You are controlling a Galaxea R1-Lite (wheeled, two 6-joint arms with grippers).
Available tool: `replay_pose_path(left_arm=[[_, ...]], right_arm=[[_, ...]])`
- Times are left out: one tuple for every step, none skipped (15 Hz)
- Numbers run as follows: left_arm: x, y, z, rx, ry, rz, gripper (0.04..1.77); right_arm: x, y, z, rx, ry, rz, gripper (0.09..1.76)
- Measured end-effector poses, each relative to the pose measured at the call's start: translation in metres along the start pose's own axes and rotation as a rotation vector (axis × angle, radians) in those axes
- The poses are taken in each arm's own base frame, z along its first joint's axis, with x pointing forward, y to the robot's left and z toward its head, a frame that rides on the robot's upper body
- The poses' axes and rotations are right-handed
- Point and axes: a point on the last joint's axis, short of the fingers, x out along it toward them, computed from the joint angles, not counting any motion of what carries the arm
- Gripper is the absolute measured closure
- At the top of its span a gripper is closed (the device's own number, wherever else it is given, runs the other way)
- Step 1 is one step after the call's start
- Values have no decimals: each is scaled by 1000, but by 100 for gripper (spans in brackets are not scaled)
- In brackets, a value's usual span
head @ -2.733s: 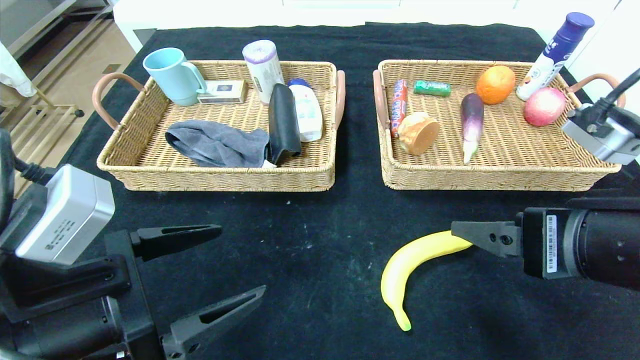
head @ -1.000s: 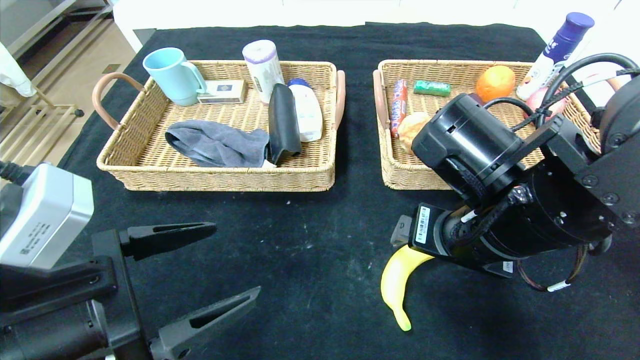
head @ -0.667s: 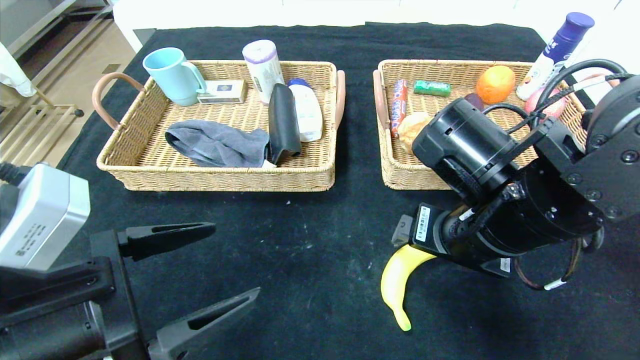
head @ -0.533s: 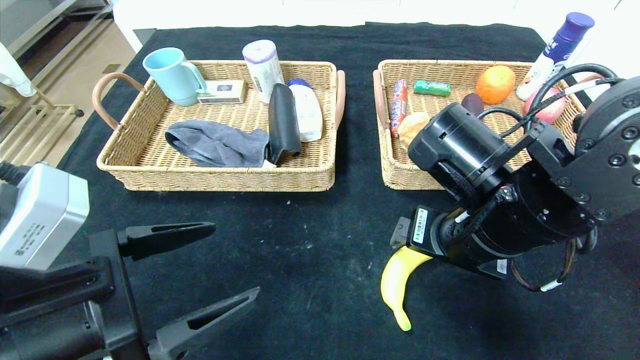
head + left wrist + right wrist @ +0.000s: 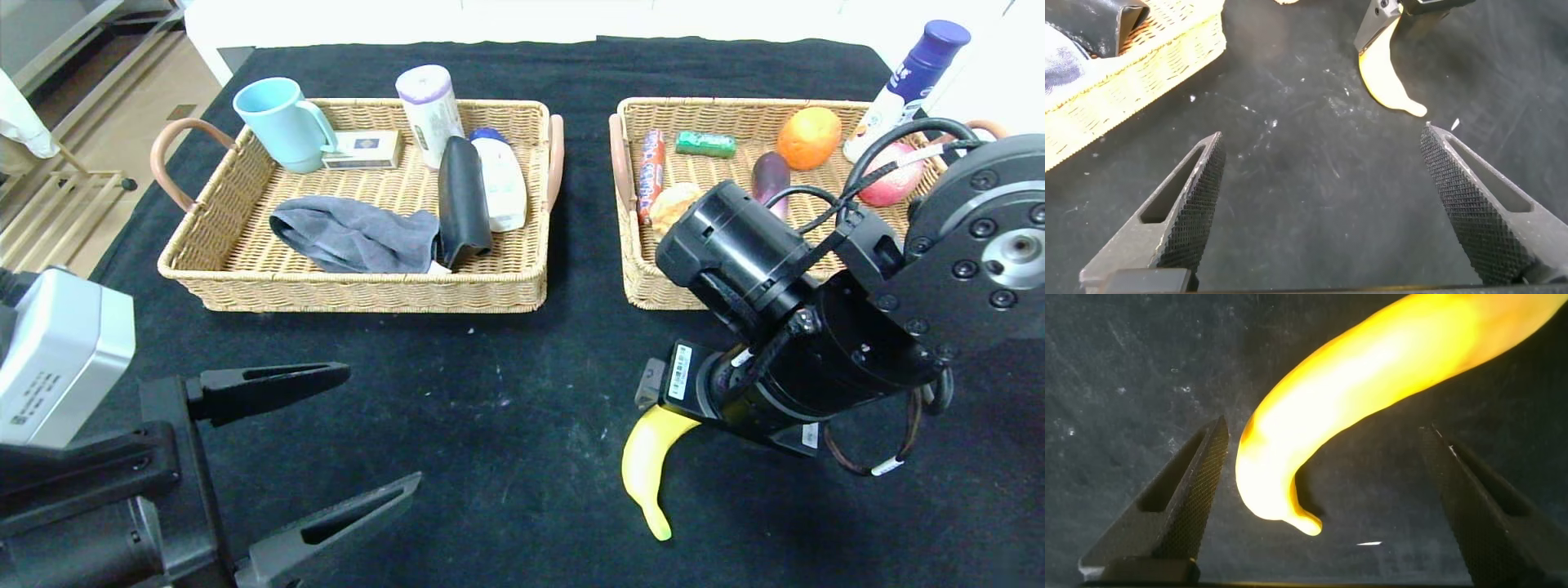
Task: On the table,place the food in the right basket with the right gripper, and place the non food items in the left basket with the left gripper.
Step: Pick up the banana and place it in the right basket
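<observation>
Right end effector (image 5: 1323,498) is lowered over the banana (image 5: 649,457), fingers spread wide either side of its end, gripping nothing. The banana lies on the black bench (image 5: 506,392), in front of the right basket (image 5: 645,278). The arm hides part of that basket's contents. Left end effector (image 5: 326,457) hangs wide open and empty, well apart, near the left basket (image 5: 359,290).

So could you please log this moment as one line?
right gripper: open, straddling banana end on table | left gripper: open, idle near front | right basket: banana not in
</observation>
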Motion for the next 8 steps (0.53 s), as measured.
replay_pose_path(left_arm=[[0,0,0,0,0,0,9],[0,0,0,0,-1,-1,9],[0,0,0,1,0,-1,9],[0,0,0,1,-1,-1,9],[0,0,0,2,0,-1,9],[0,0,0,3,0,-2,9],[0,0,-1,3,2,-2,9],[0,0,-1,4,1,-2,9]], right_arm=[[1,0,0,0,1,-2,14],[2,0,0,2,2,-5,14],[3,0,0,3,4,-9,14],[4,1,0,3,4,-9,14],[4,1,-1,3,6,-11,14],[5,1,-1,3,7,-13,14],[7,1,-1,2,9,-16,14],[8,2,-1,2,10,-19,14]])
